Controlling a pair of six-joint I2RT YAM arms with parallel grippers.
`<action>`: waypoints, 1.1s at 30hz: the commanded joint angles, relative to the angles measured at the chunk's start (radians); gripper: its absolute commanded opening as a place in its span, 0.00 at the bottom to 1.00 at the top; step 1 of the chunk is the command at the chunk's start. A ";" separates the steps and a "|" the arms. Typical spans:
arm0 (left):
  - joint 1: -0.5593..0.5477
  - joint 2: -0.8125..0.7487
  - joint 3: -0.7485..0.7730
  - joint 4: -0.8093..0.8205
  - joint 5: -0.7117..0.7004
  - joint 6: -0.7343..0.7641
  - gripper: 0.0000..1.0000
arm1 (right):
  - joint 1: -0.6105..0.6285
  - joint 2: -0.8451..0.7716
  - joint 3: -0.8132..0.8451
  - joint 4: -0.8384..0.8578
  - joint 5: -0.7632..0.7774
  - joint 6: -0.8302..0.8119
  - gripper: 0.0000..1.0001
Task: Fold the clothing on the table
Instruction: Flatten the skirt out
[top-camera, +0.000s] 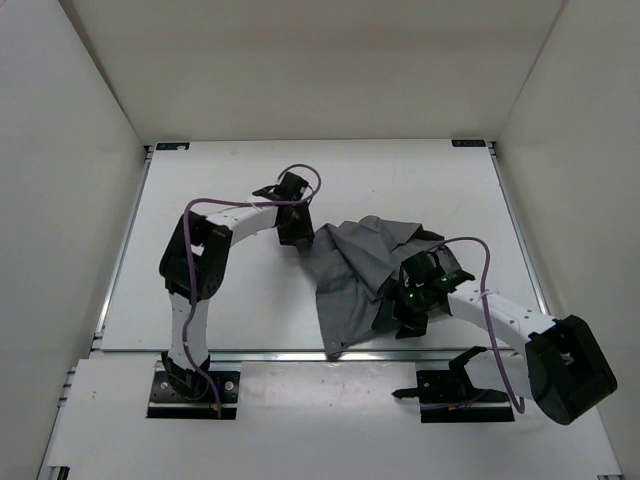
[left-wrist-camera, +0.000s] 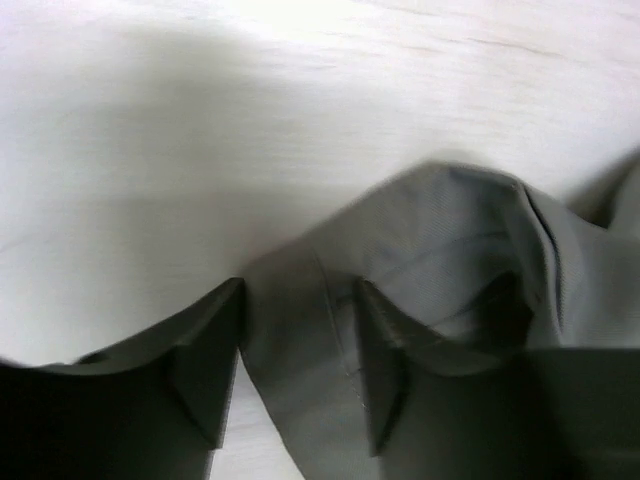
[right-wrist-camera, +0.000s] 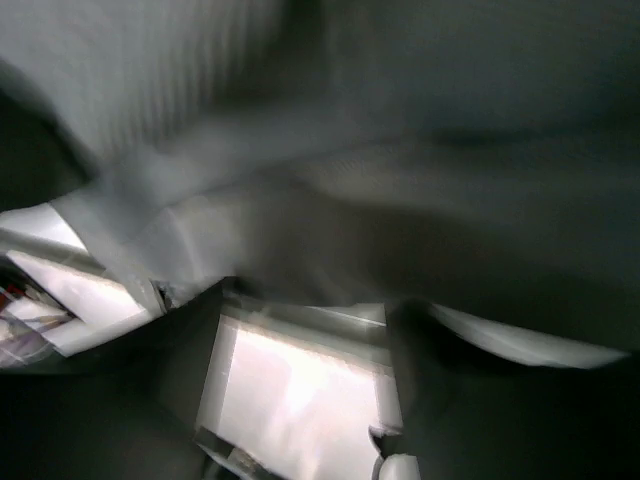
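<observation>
Evidently grasping comes first, I'd judge — the clothing (top-camera: 355, 270) lies bunched right of centre on the table (top-camera: 230, 170), the left gripper (left-wrist-camera: 298, 305) with jaws apart astride its edge, the right gripper (right-wrist-camera: 305, 310) likewise over its near side — both must pinch corners next.

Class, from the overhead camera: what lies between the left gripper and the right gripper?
The crumpled grey clothing fills that stretch, as the top view shows. The left gripper is at its far left corner, the right gripper over its near right side.
</observation>
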 joint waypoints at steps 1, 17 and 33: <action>-0.031 0.037 0.013 -0.059 0.038 0.041 0.45 | -0.039 0.091 0.002 0.167 -0.032 -0.038 0.46; 0.115 -0.502 -0.576 0.030 0.147 0.048 0.00 | -0.346 0.444 0.599 -0.135 0.040 -0.489 0.40; 0.109 -0.615 -0.793 0.110 0.193 -0.004 0.00 | -0.160 0.550 0.475 0.168 -0.035 -0.397 0.65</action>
